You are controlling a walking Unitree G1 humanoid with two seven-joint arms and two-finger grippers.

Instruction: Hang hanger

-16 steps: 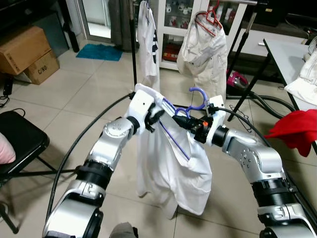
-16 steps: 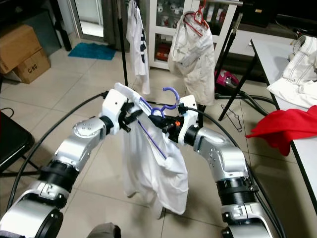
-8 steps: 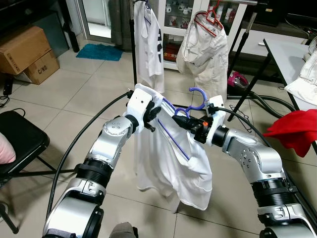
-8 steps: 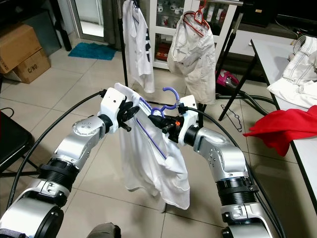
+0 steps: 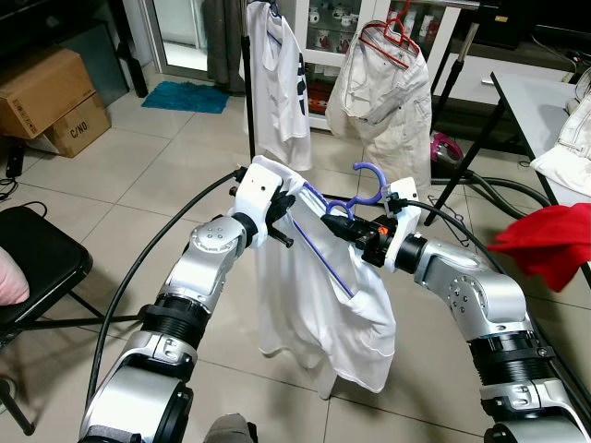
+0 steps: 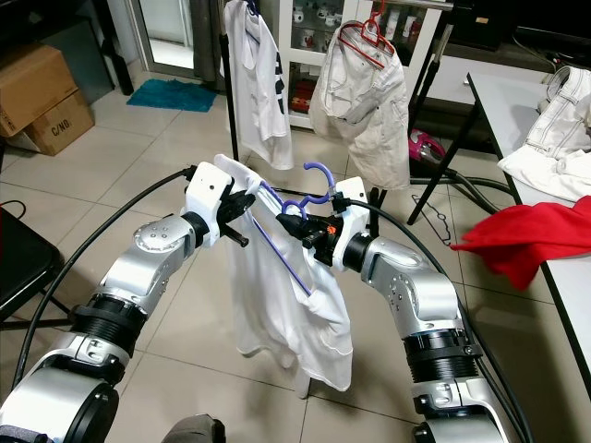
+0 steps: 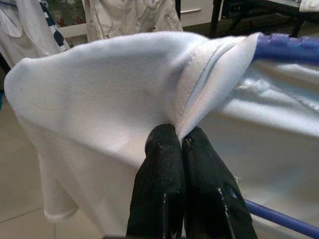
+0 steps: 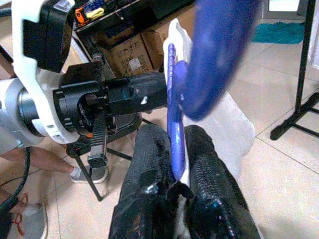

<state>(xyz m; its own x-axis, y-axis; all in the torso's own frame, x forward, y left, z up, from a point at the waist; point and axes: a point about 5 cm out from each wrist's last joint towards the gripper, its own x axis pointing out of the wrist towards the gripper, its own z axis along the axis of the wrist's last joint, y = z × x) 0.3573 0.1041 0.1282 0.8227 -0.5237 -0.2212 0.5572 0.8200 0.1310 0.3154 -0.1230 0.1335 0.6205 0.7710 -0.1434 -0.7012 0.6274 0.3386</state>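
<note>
Both arms are raised in front of the robot, holding a white shirt (image 5: 319,305) draped on a blue hanger (image 5: 343,205) between them, above the tiled floor (image 5: 120,185). The left gripper (image 7: 178,142) has its jaws pinched together on a fold of the shirt's fabric at the hanger's left shoulder. The right gripper (image 8: 175,149) has its jaws closed on the hanger's blue frame just below the hook, which curls upward above the grip. The shirt hangs down loosely from the hanger, its hem well off the floor.

Farther away, a black clothes rack (image 5: 249,83) carries a white shirt with dark print (image 5: 282,83) on the left and a cream garment (image 5: 388,92) on a red hanger (image 5: 392,35) to its right. On the right edge of the scene a white table (image 5: 536,101) bears a red cloth (image 5: 545,242) that droops over its near edge, and a pale folded garment (image 5: 572,148) lies farther back. At far left sit cardboard boxes (image 5: 51,97), with a black folding chair (image 5: 32,263) nearer.
</note>
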